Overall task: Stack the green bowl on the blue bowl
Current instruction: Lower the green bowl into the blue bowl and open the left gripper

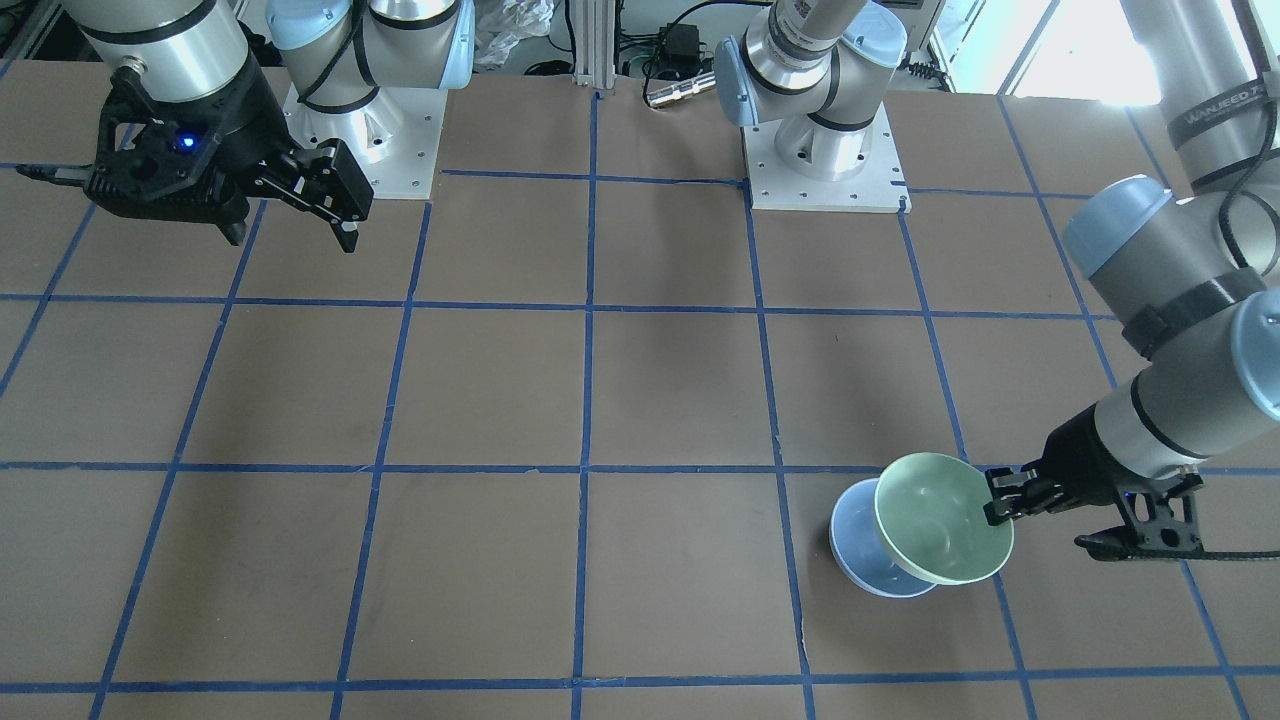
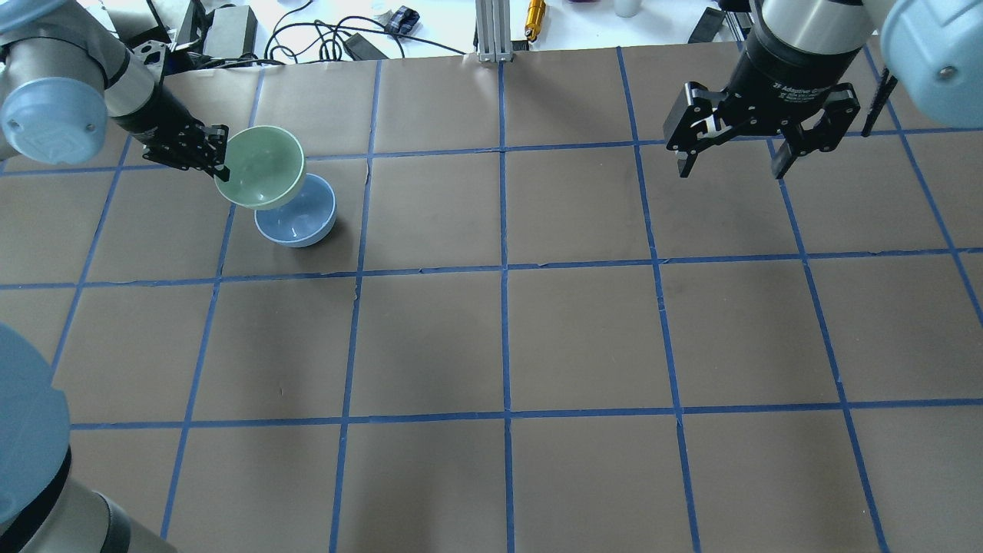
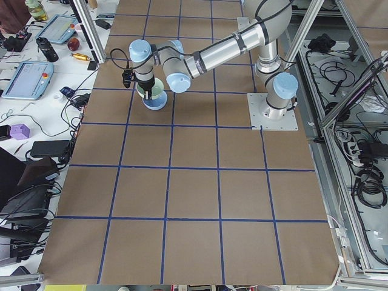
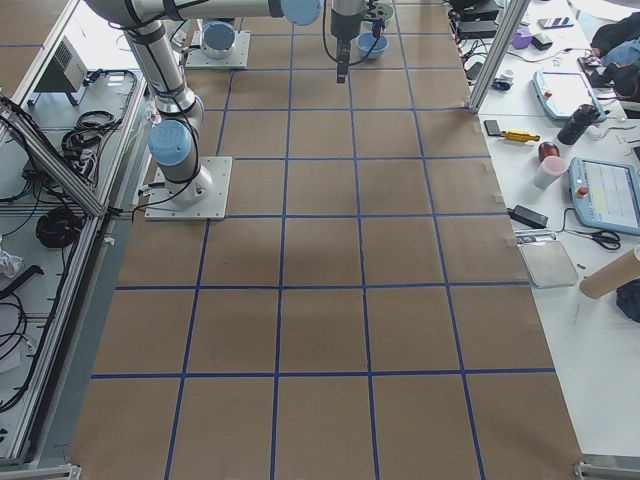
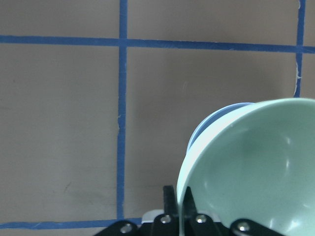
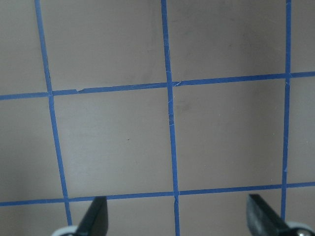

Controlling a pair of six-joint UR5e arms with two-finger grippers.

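Left gripper (image 2: 221,161) clamps the rim of the green bowl (image 2: 261,165), holding it tilted over the blue bowl (image 2: 306,220), which sits on the table (image 2: 584,330). Whether the bowls touch cannot be determined. Right gripper (image 2: 731,170) hangs wide apart, well away, with nothing in it.

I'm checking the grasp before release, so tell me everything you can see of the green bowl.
The green bowl is small, round and pale mint, glossy like glazed ceramic, plain and empty. The left gripper pinches its rim at one side and holds it tilted and raised, so that it partly overlaps the blue bowl below. Whether the two bowls touch cannot be told.
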